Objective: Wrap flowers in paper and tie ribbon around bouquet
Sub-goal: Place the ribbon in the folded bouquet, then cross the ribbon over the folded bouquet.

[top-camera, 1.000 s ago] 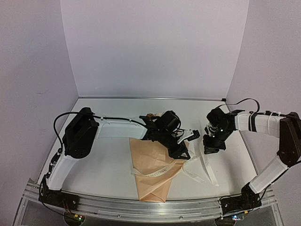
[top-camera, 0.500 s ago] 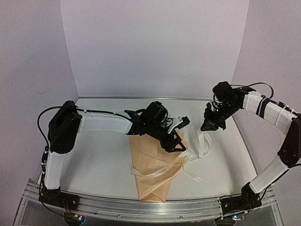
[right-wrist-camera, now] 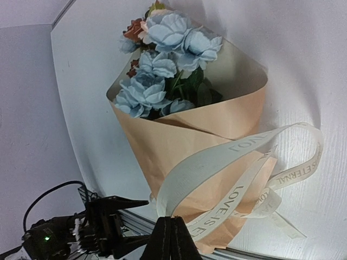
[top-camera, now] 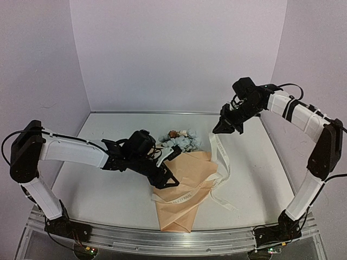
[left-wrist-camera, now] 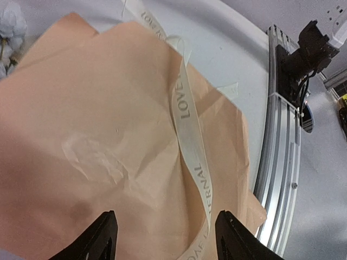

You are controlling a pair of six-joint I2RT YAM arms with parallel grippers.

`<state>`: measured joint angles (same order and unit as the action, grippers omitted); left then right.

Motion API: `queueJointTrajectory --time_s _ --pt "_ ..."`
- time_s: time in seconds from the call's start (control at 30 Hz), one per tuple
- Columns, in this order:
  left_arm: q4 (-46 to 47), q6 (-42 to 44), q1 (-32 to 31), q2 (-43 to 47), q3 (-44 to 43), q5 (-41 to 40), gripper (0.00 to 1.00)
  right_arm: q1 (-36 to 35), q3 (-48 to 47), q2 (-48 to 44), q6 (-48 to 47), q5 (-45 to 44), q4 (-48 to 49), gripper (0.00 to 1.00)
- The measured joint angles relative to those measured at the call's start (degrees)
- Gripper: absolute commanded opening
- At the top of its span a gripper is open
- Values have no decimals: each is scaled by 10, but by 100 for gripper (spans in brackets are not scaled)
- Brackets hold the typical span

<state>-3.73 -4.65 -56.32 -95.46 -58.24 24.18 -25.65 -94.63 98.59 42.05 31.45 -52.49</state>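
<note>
Bouquet: one bouquet [top-camera: 185,181], lying on its side on the table [top-camera: 103,184], wide end toward the back wall, point toward the near rail [left-wrist-camera: 279,141].
Paper: one tan sheet of paper [left-wrist-camera: 97,124], wrapped as a cone round the stems; creased, with an overlapping flap at the mouth.
Flowers: one bunch of flowers [right-wrist-camera: 162,65] showing out of the cone's mouth; six or seven pale blue blooms counted in the right wrist view, plus a pink-brown one at the far end.
Ribbon: one cream ribbon [right-wrist-camera: 238,149] with dark lettering; it crossed the cone about midway and looped loosely on the table on the right side.
Grippers: two.
Left gripper: the left gripper [left-wrist-camera: 165,219] was low over the cone's left side, its fingers spread apart with nothing between them but air.
Cone relative to left gripper: the paper lay straight below the spread fingers, and the ribbon ran across it between them, nearer one finger. Contact could not be told.
Right gripper: the right gripper [right-wrist-camera: 172,238] was raised above the table's right rear, fingers pressed together on one end of the ribbon.
Ribbon relative to right gripper: it hung down from the fingertips to the table just right of the cone.
Bouquet relative to right gripper: below it and to its left, apart.
</note>
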Motion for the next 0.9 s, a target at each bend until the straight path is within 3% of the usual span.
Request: queueJointTrajectory --time_s 0.4,0.67,0.77,0.83,0.9 --pt "-45 -1 -56 2 21 -37 70 -53 -67 0 48 27 -1 0" --pt "-72 1 -77 -20 21 -68 64 -63 -82 3 59 42 -1 0" --pt "-73 1 -84 -32 21 -74 57 -66 -82 5 61 42 -1 0" --pt "-73 1 -88 -37 20 -76 46 -66 -82 5 61 42 -1 0" --pt "-73 3 -90 -42 20 -80 27 -66 -82 5 63 42 1 0"
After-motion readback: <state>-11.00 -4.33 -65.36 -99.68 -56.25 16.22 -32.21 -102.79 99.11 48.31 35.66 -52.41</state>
